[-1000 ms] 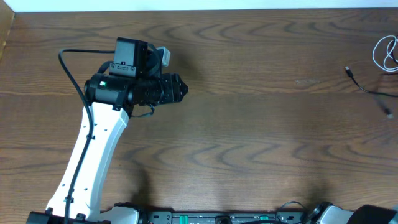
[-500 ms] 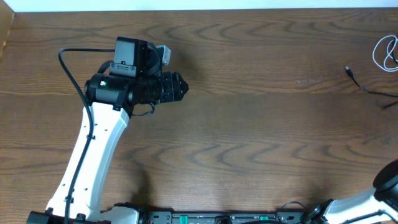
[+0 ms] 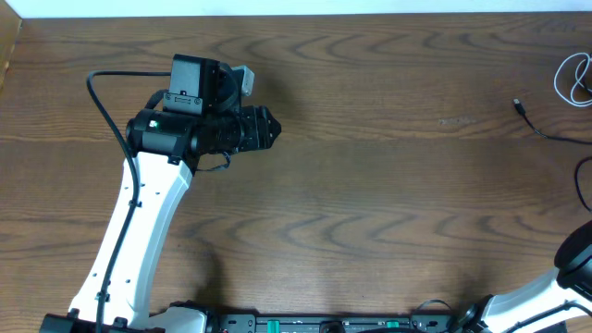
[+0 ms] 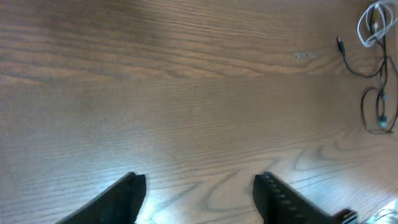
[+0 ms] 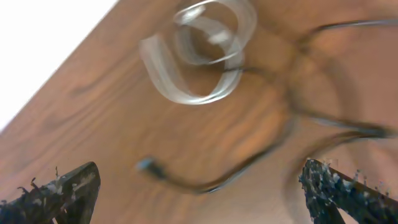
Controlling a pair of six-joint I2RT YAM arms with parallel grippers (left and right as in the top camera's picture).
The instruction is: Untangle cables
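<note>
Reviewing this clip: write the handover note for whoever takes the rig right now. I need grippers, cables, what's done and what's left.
Left gripper: open and empty over the bare wooden table, far from the cables.
Right gripper: open wide and empty, hovering above the cables.
The thin white looped cable and the thin black cable with a small plug end lie together at the table's right edge. The black one runs up against the white loop.
Done: nothing visibly separated.
Left: grasp one cable and draw it clear of the other.
</note>
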